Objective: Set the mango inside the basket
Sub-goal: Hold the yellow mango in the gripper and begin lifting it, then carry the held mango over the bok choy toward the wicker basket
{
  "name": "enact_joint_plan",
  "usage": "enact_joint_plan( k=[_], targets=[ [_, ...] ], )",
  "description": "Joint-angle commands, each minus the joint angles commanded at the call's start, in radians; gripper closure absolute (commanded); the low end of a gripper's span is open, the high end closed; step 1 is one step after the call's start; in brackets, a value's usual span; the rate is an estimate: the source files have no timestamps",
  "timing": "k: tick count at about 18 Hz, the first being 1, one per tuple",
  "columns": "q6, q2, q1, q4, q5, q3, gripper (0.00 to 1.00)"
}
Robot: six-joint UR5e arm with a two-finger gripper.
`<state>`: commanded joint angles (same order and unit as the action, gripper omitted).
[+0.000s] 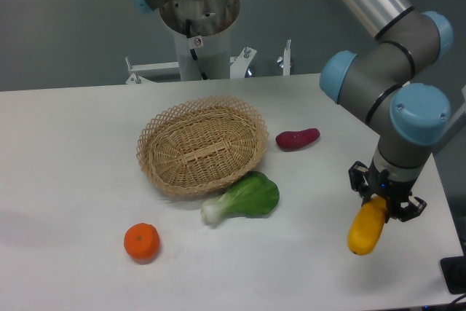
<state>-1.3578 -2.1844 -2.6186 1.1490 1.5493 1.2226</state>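
Observation:
The mango [365, 229] is a yellow-orange oblong fruit at the right side of the table, hanging tilted from my gripper. My gripper [384, 200] is shut on the mango's upper end and holds it well above the table top. The basket [202, 146] is a shallow oval of tan wicker with a lacy rim, at the middle of the table, well to the left of the gripper. Nothing lies inside the basket.
A green leafy vegetable [244, 199] lies against the basket's front right rim. A purple sweet potato [297, 138] lies to the basket's right. A round orange tangerine [141, 242] sits at the front left. The table's right edge is close to the gripper.

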Motion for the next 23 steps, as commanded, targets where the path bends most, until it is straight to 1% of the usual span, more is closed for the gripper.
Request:
enact_joint_plan(
  k=[2, 7, 11, 13, 14, 16, 17, 18, 19, 20, 22, 23],
  targets=[
    [0.031, 0.011, 0.017, 0.003, 0.0, 0.021, 0.62],
    [0.042, 0.098, 0.074, 0.003, -0.008, 0.158, 0.62],
    [0.068, 0.153, 0.138, -0.024, -0.011, 0.261, 0.62],
    [0.059, 0.21, 0.155, -0.054, -0.017, 0.336, 0.62],
    [0.052, 0.239, 0.17, -0.078, -0.017, 0.394, 0.62],
    [0.048, 0.306, 0.204, -0.152, -0.017, 0.513, 0.62],
    [0.031, 0.343, 0.215, -0.172, -0.017, 0.566, 0.62],
    [0.001, 0.379, 0.225, -0.176, -0.015, 0.604, 0.62],
    [-0.023, 0.409, 0.227, -0.176, -0.015, 0.63, 0.62],
    [-0.03, 0.428, 0.229, -0.176, -0.017, 0.65, 0.62],
    [-0.033, 0.455, 0.256, -0.17, -0.006, 0.676, 0.62],
    [-0.035, 0.469, 0.268, -0.17, -0.005, 0.701, 0.62]
  ],
)
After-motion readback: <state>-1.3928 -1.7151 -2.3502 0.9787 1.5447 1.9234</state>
